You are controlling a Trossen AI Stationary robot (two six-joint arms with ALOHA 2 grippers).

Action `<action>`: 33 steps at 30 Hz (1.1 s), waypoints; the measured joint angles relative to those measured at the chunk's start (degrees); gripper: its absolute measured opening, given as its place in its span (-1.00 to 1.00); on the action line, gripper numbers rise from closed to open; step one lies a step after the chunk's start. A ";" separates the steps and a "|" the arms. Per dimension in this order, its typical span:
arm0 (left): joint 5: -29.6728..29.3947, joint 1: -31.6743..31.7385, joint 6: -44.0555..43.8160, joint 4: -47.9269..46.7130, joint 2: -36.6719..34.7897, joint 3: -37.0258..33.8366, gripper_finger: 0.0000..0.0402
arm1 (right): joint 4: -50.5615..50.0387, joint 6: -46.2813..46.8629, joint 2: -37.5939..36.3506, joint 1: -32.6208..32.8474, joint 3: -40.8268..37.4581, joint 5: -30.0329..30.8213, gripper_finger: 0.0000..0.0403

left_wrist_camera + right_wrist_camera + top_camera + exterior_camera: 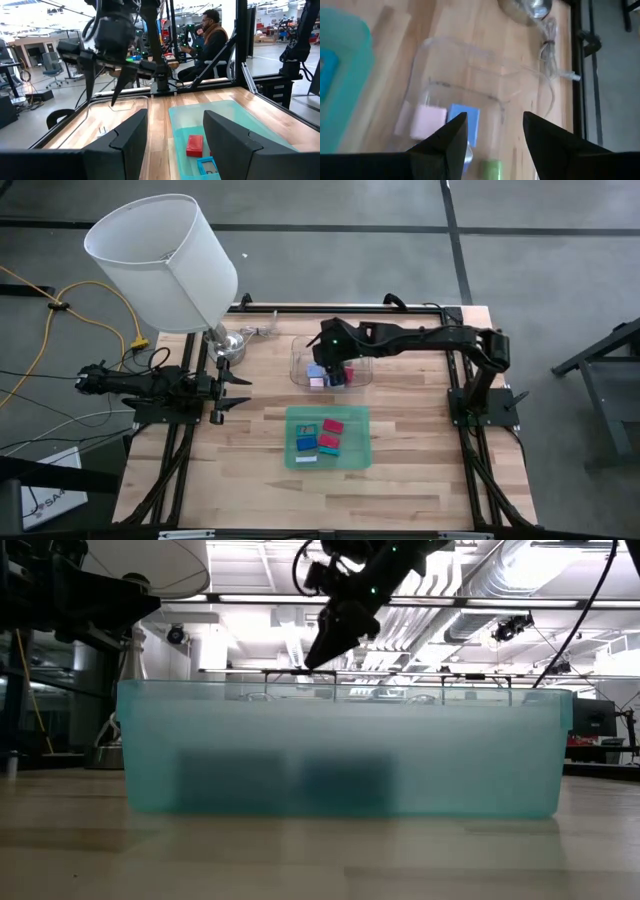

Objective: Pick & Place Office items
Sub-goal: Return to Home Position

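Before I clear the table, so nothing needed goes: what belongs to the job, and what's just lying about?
Job: blocks, in green tray and clear tray; right tool, open above clear tray; left tool, open at left edge.
Lying about: lamp; lamp cord.

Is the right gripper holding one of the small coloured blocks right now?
No, the right gripper is open and empty, poised above the clear plastic tray.

A robotics lab: exposed ceiling ducts (500,585), an office chair (50,62), a seated person (212,40).
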 joint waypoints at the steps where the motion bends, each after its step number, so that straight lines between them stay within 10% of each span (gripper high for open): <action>1: 0.00 0.00 0.00 0.00 -0.02 0.00 -0.07 | 0.50 0.83 -0.17 0.21 0.00 -0.11 -0.11; 33: -0.02 0.02 0.00 -0.02 -0.02 0.02 -0.07 | -2.44 17.12 -12.98 -0.10 -6.19 -2.79 -0.11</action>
